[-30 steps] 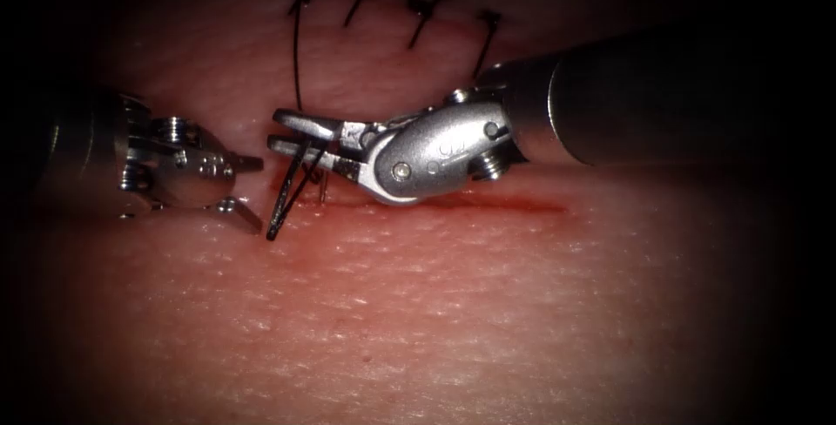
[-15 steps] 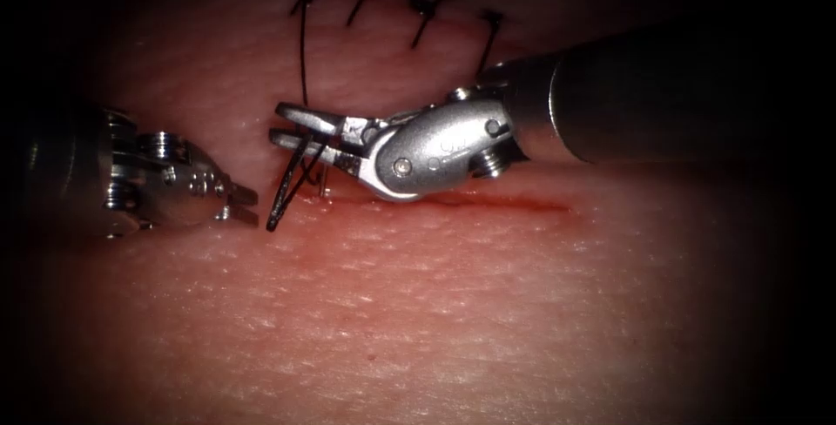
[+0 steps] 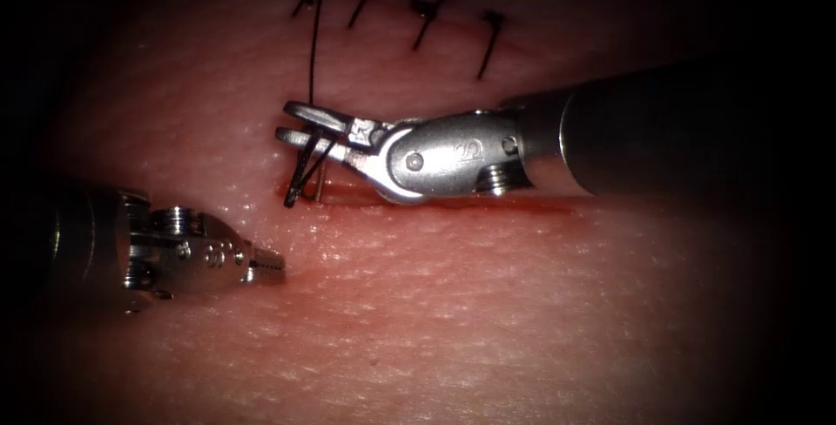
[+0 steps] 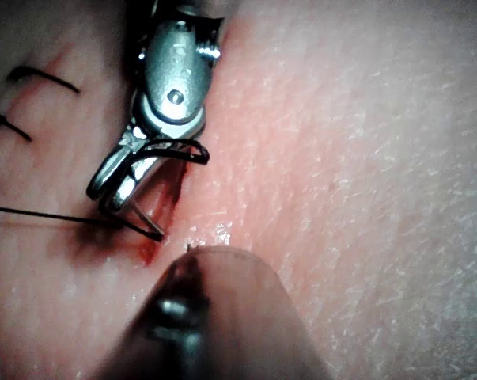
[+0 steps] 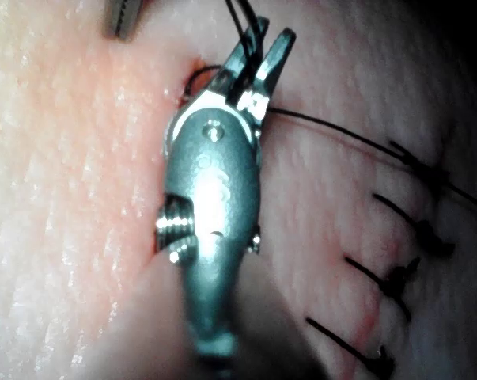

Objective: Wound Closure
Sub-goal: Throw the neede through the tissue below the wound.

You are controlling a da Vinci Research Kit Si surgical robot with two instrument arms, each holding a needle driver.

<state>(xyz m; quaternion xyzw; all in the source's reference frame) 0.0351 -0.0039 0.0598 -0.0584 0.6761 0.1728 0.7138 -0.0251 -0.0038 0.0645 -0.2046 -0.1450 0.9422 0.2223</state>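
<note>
My right tool [image 3: 292, 122] comes in from the right over the cut [image 3: 488, 205]. Its jaws are parted, with dark thread looped around them. A loop of the thread hangs down from the jaws by the cut's left end. In the left wrist view the thread loop arcs around the right tool [image 4: 104, 190]. Thread [image 3: 315, 42] runs up from the jaws towards the stitches. My left tool [image 3: 277, 266] is shut on nothing, low on the left, apart from the thread loop.
Several dark stitches [image 3: 422, 11] with knots line the tissue beyond the right tool, and they appear as stitches [image 5: 396, 281] in the right wrist view too. Red fluid [image 4: 151, 249] wets the cut's left end. The right tool's thick shaft [image 3: 662, 129] lies over the cut's right part.
My left tool's jaws were open beside the thread loop; they have shut and the tool has dropped away from it. The right tool has shifted slightly right with the thread loop, bringing its lower end to the cut.
</note>
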